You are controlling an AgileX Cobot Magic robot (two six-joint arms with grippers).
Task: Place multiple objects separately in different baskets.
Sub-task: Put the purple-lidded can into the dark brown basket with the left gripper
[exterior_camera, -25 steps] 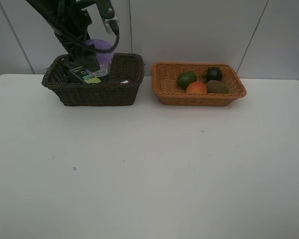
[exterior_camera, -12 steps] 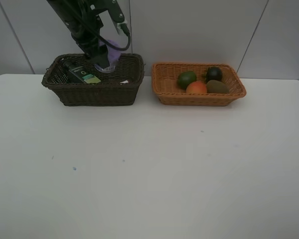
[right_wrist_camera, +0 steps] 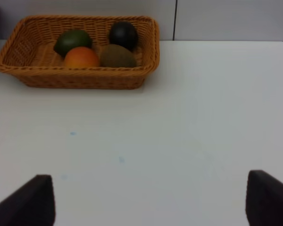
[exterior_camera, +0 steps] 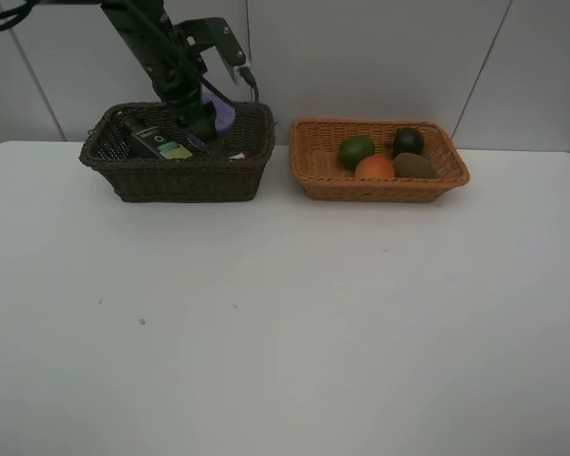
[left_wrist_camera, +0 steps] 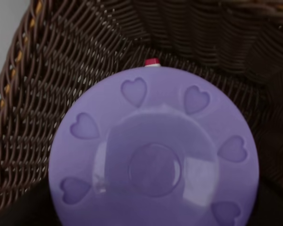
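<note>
The high view shows a white desk [exterior_camera: 285,323] with two baskets at the back, side by side. The dark basket [exterior_camera: 176,176] is on the left and the orange basket [exterior_camera: 380,185] is on the right. In the orange basket lie four fruits close together: a lime [exterior_camera: 355,150], a peach [exterior_camera: 374,167], a mangosteen [exterior_camera: 408,141] and a kiwi [exterior_camera: 415,165]. The left arm [exterior_camera: 161,52] reaches down over the dark basket. Its left end effector [exterior_camera: 198,119] is around the jar [exterior_camera: 220,112], spread wide to hold it. The jar is being lowered into the dark basket near the back wall. A green bottle [exterior_camera: 157,141] lies in the same basket, beside the arm. In the left wrist view the purple jar lid [left_wrist_camera: 153,155] with little hearts fills most of the picture, and the red marker cap [left_wrist_camera: 152,62] peeks out right behind it, against the woven basket wall. In the right wrist view the right end effector [right_wrist_camera: 146,200] hangs above the bare desk, well apart from the orange basket, its two dark fingers [right_wrist_camera: 26,200] spread wide and holding nothing.
</note>
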